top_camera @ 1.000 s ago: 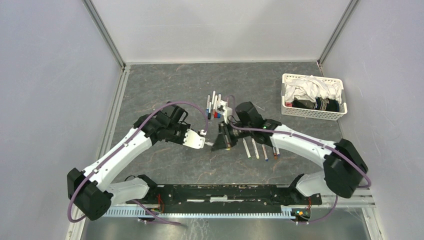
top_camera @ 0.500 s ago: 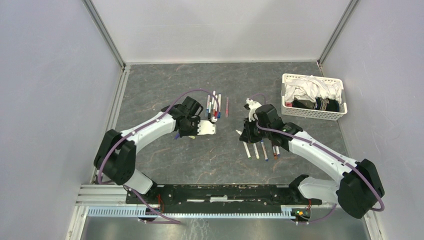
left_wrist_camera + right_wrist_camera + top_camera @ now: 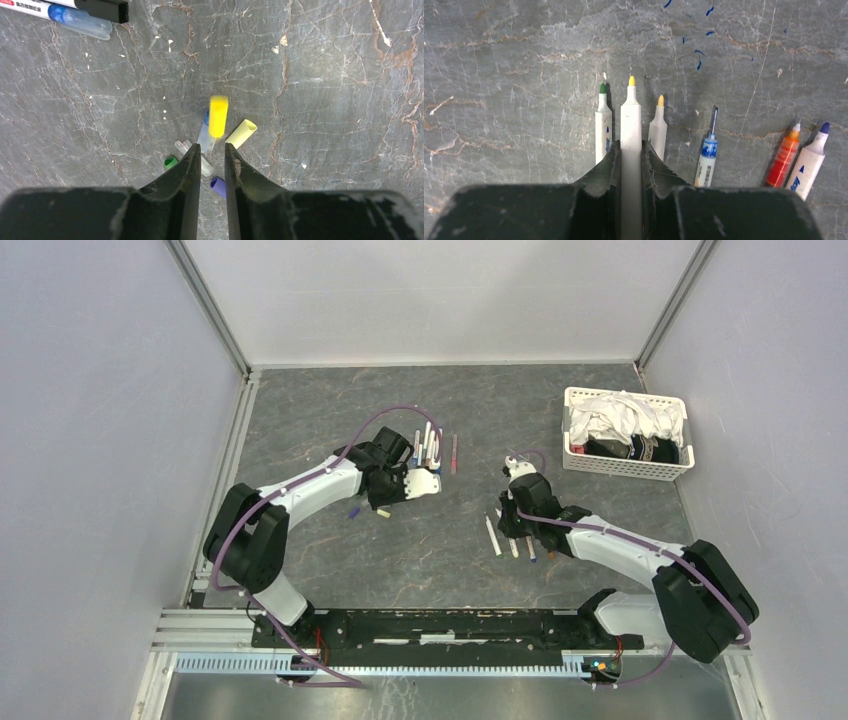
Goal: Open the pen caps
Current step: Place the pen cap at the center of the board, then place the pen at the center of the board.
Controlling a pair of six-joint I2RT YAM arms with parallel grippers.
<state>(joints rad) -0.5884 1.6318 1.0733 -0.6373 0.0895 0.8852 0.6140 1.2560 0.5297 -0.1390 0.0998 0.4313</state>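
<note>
My left gripper (image 3: 212, 150) just parted, dropping the yellow cap (image 3: 218, 116) among loose caps (image 3: 241, 133); right gripper (image 3: 630, 147) pinches the bared yellow-tipped pen (image 3: 631, 125): another one opened

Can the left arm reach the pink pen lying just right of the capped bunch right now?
Probably yes: the left end effector hovers close beside the pink pen, holding nothing, and only the capped bunch lies between them.

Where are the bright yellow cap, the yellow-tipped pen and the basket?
bright yellow cap (image 3: 218, 116), left wrist view, middle of its body.
yellow-tipped pen (image 3: 631, 127), right wrist view, white barrel.
basket (image 3: 625, 469), top view, near wall.
</note>
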